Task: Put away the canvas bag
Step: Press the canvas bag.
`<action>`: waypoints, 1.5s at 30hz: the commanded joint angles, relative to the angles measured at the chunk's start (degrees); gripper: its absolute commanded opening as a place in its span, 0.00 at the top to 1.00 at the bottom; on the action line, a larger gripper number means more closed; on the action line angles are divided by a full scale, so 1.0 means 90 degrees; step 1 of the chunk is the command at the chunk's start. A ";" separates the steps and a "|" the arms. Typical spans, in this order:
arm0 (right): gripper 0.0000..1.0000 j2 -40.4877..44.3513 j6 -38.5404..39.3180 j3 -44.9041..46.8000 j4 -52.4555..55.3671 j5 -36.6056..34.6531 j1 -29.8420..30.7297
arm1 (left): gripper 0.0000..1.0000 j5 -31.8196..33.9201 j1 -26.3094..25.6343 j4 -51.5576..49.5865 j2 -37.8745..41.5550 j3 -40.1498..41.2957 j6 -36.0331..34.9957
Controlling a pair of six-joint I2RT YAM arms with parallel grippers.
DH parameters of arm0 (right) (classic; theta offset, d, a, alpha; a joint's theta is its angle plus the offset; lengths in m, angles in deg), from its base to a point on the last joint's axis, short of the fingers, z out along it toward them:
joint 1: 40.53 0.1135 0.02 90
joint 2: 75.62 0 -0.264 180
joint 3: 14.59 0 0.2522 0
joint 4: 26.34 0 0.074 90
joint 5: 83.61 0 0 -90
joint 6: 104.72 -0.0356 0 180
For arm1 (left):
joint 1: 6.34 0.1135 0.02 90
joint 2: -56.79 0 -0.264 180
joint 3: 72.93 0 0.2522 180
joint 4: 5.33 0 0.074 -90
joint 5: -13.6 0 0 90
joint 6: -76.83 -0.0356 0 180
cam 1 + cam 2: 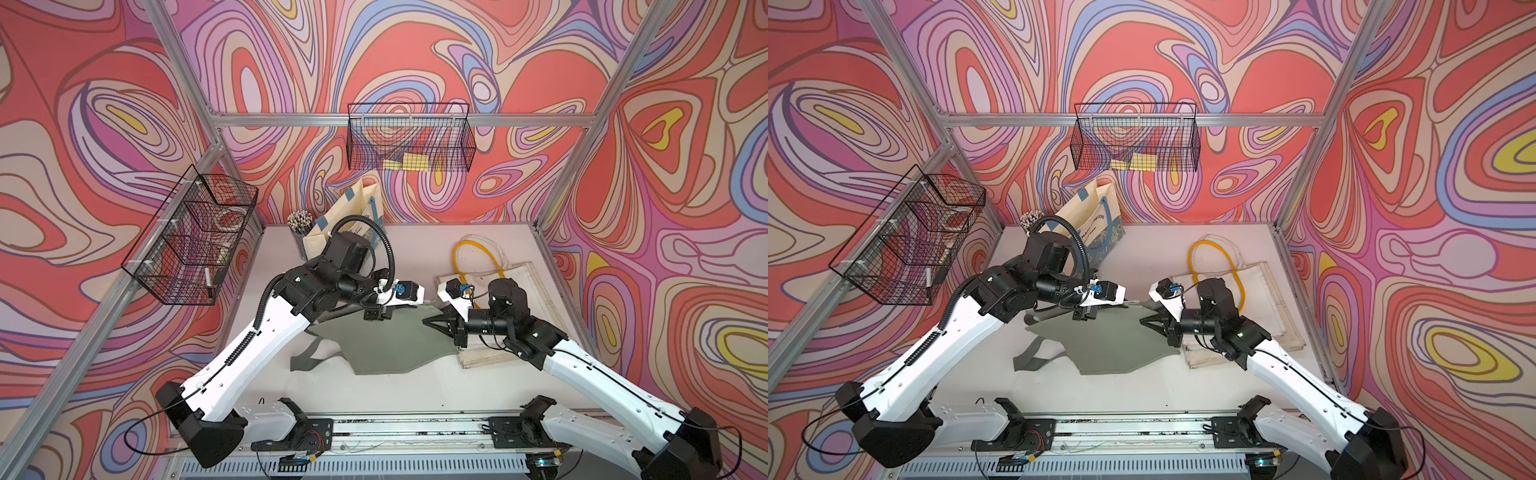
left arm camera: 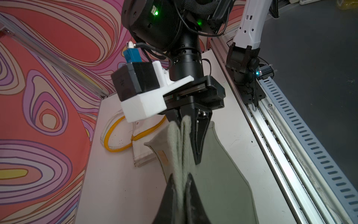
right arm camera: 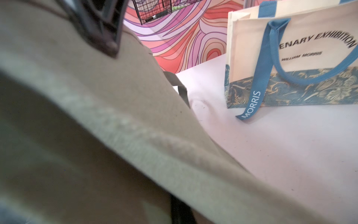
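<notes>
In the middle of the bench lies the olive canvas bag (image 1: 382, 345) (image 1: 1104, 345), mostly flat, with its far edge lifted and bunched between your two tools. Your left tool (image 1: 376, 313) (image 1: 1086, 313) is clamped narrow on that edge; in the left wrist view its fingers (image 2: 170, 186) pinch a gathered ridge of the fabric (image 2: 219, 174). Your right tool (image 1: 432, 322) (image 1: 1148, 322) faces it from the other side and is likewise closed tight on the same ridge, seen in the left wrist view (image 2: 190, 155) with cloth wedged between its jaws. The right wrist view is almost filled by the bag's cloth (image 3: 77, 116), blurred by closeness.

The bag's straps (image 1: 307, 353) trail onto the bench toward your left arm. Just beside the bag, on your right, a cream tote (image 1: 519, 282) (image 1: 1262, 291) with yellow handles (image 1: 461, 249) lies flat under your right arm. At the back left a William Morris tote (image 1: 357, 208) (image 1: 1096, 216) (image 3: 280, 58) with blue handles stands upright, next to a cup of pencils (image 1: 299, 220). A wire basket (image 1: 409, 137) hangs on the back wall, holding yellow items too small to name, and another wire basket (image 1: 191, 237) hangs on the left wall.
</notes>
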 commanded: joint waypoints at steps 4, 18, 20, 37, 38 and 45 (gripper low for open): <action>1.00 0.0174 0.0389 -0.0144 -0.0493 -0.0603 0.0120 | 0.90 -0.0159 -0.0285 0.0662 0.0210 0.0130 0.0507; 1.00 0.0090 0.0606 -0.0333 -0.0233 -0.1298 0.0386 | 0.71 0.0920 -0.0793 0.0001 -0.0522 -0.0490 0.1860; 1.00 0.0075 0.0597 -0.0383 -0.0172 -0.1407 0.0409 | 0.81 0.1016 -0.0794 -0.0121 -0.0634 -0.0621 0.2046; 0.12 0.0348 0.1824 -0.1657 0.3023 -0.1472 0.0407 | 1.00 -0.0018 -0.0826 -0.1517 -0.0512 -0.1289 -0.0599; 0.07 0.0372 0.1868 -0.1712 0.3102 -0.1458 0.0409 | 1.00 -0.0120 -0.0832 -0.1517 -0.0488 -0.1286 -0.0619; 0.02 0.0812 0.2064 -0.1557 0.2654 -0.2052 0.0407 | 1.00 -0.0327 -0.0832 -0.1718 -0.0419 -0.1135 -0.0903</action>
